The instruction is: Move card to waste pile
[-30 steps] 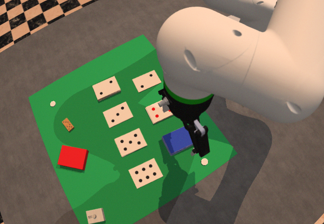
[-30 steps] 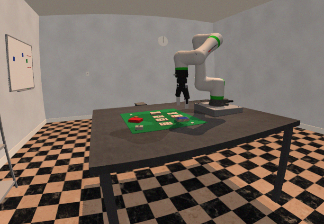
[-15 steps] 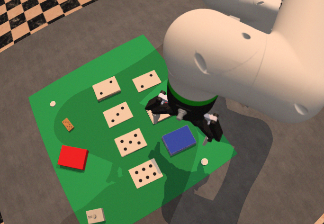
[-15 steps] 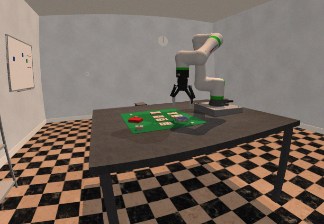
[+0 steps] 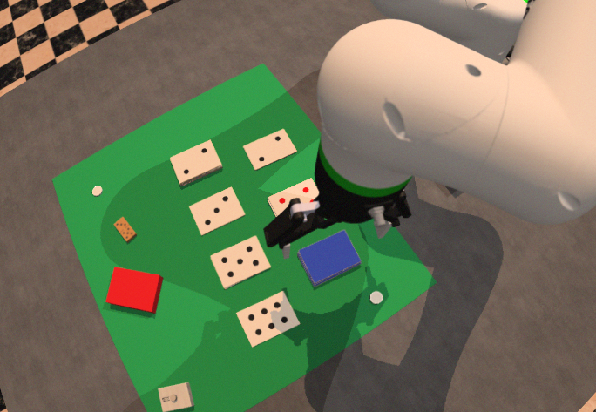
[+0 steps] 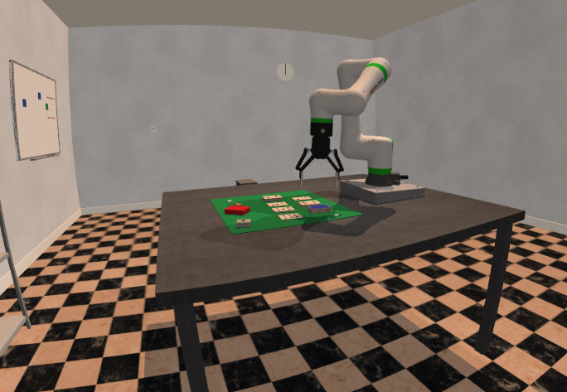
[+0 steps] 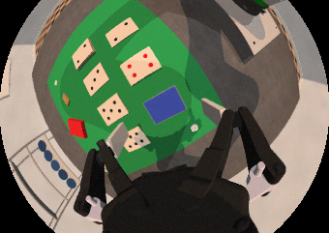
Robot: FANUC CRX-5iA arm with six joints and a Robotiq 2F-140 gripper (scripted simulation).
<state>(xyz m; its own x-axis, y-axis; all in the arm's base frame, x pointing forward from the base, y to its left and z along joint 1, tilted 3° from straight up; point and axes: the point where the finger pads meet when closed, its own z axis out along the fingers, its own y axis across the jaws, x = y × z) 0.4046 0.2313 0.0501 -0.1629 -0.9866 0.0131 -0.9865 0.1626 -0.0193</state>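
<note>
The face-down stock [image 5: 329,259] [image 6: 319,208] [image 7: 164,105] is a blue-backed stack on the green mat [image 5: 193,359] [image 6: 265,225]. The waste pile [image 5: 291,194] [image 6: 309,202] [image 7: 141,66], a pale card with red pips, lies right beside it; in the top view my gripper partly covers it. My gripper [image 5: 335,241] [image 6: 319,184] [image 7: 163,118] is wide open and empty. It hangs well above the mat, roughly over the stock, fingers pointing down.
Several pale cards with black pips lie in a row further off, such as a five-pip card [image 5: 240,261] and a six-pip card [image 5: 267,318]. A red block [image 5: 133,289], a small orange tile [image 5: 125,228], two white discs [image 5: 375,296] [image 5: 97,190] and a small beige box [image 5: 175,395] also sit on the mat.
</note>
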